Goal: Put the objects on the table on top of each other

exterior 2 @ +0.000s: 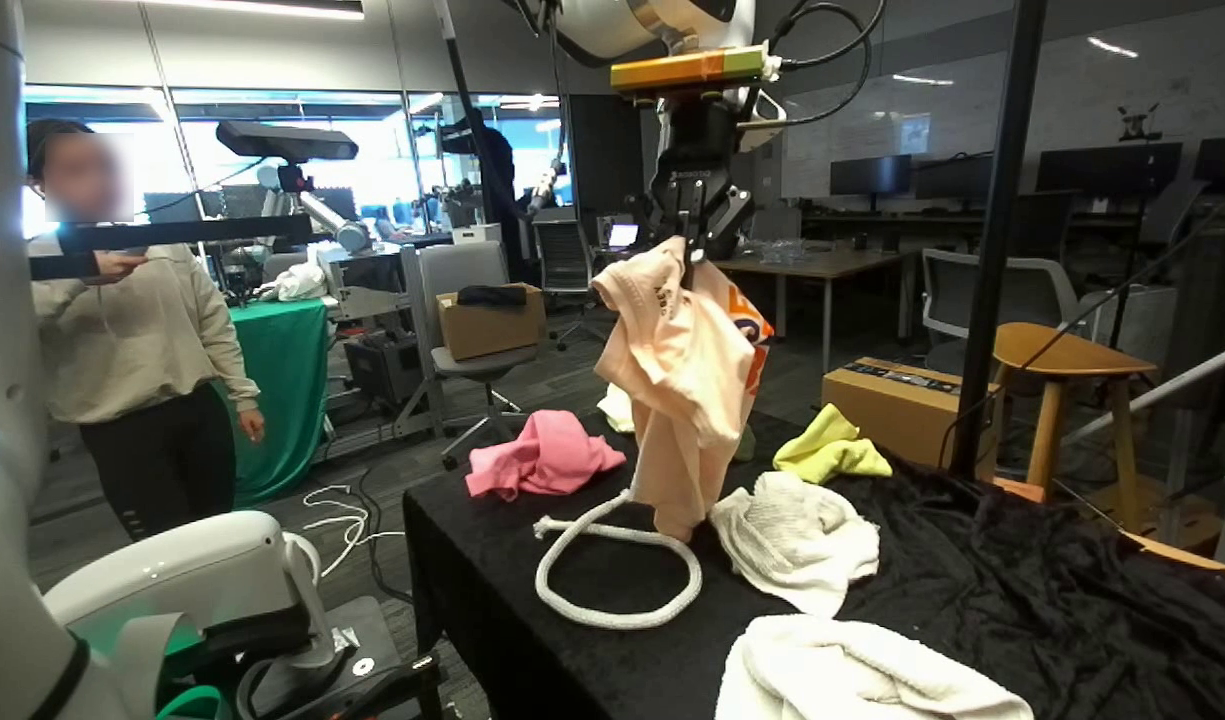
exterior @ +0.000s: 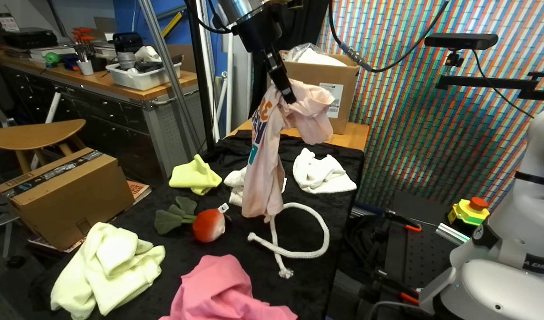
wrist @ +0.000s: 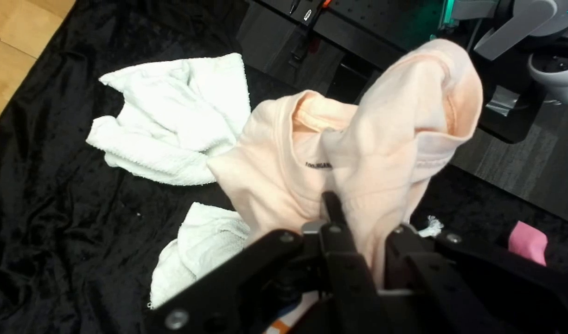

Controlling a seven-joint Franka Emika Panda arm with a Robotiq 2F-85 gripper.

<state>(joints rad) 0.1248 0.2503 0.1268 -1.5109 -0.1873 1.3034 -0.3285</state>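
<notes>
Rumpled bright pink cloth [exterior: 227,289] lies nearest the camera in an exterior view, on a black, velvety-topped desk [exterior: 311,284]. Near it sit a loosely folded pale yellow-green cloth [exterior: 107,266] and a round red-and-white toy [exterior: 207,225] with dark green leaves. Farther back are a small, brighter yellow-green cloth [exterior: 195,175] and two crumpled white towelling cloths [exterior: 323,173]. Above the desk hangs the black two-fingered tool [exterior: 288,95], its jaws nearly together, pinching a pale pink T-shirt [exterior: 265,164] with coloured lettering close to the neckline, as the wrist view shows. The shirt dangles beside one white cloth, its lower end by a thick white rope [exterior: 326,231] lying in a loop; I cannot tell whether that end touches rope or desk.
</notes>
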